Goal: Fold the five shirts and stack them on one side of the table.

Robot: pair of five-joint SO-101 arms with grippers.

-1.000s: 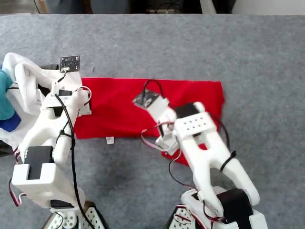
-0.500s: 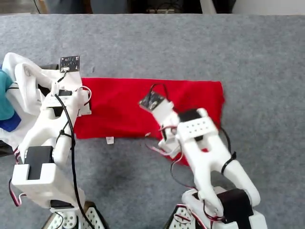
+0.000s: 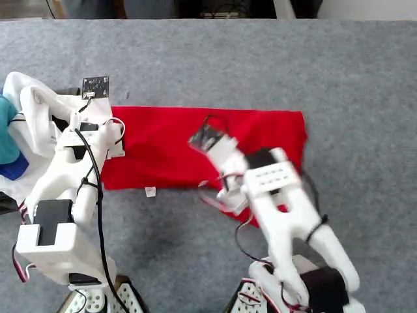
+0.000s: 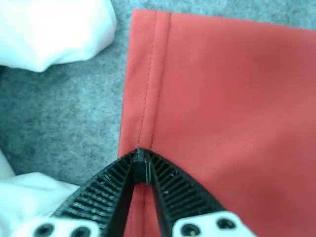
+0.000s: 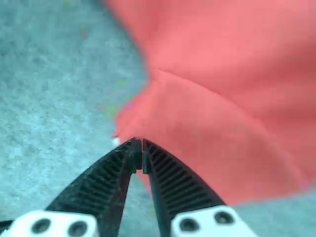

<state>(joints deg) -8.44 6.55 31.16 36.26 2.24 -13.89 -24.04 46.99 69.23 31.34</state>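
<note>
The red shirt point(image 3: 163, 140) is seen spread across mid-frame in the high view, with a white cloth heap point(image 3: 36, 107) at its left. In the wrist views, the left gripper point(image 4: 141, 160) is shown pinched on the stitched hem and the right gripper point(image 5: 138, 148) clamped on a raised edge fold.

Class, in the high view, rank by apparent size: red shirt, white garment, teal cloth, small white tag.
1. red shirt
2. white garment, partly hidden
3. teal cloth, cut off at the picture's edge, so its rank is unsure
4. small white tag
</note>
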